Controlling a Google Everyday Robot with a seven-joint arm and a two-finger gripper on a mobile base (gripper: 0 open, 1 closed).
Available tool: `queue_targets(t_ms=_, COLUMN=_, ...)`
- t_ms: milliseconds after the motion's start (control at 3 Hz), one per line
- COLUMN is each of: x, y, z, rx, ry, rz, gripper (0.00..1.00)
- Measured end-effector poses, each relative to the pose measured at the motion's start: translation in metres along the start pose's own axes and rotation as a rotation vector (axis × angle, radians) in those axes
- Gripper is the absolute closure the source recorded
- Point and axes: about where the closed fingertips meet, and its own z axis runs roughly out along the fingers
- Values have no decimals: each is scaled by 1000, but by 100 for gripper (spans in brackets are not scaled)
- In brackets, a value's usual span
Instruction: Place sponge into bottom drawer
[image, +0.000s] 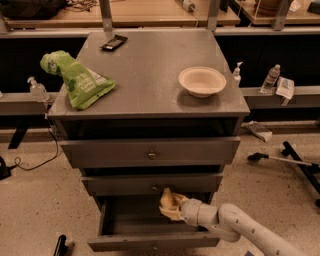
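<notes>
The bottom drawer (150, 244) stands pulled open, so that part is done. The claw (173, 209) hangs above the drawer's tray, toward its right side, closed on the sponge (165, 201) (pale yellow, hard to tell apart from the claw itself). The sponge is over the drawer but not yet lying in it. What remains, I judge, is lowering, letting go and withdrawing.

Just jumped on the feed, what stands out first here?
The gripper, reaching in from the lower right, holds the sponge over the open bottom drawer. On the cabinet top, a green bag lies at the left and a cream bowl sits at the right.
</notes>
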Motion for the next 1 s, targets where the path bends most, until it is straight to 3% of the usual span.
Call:
queue_targets(t_ms=333, x=58, y=-24, z=11, rx=25, ry=-47, rz=64, gripper=100)
queue_targets(t_ms=667, x=93, y=-36, z=18, rx=20, ry=-64, rz=105, gripper=100)
queue_targets(t_ms=1000, x=100, y=-40, z=19, rx=22, ry=-69, rz=114, gripper=88)
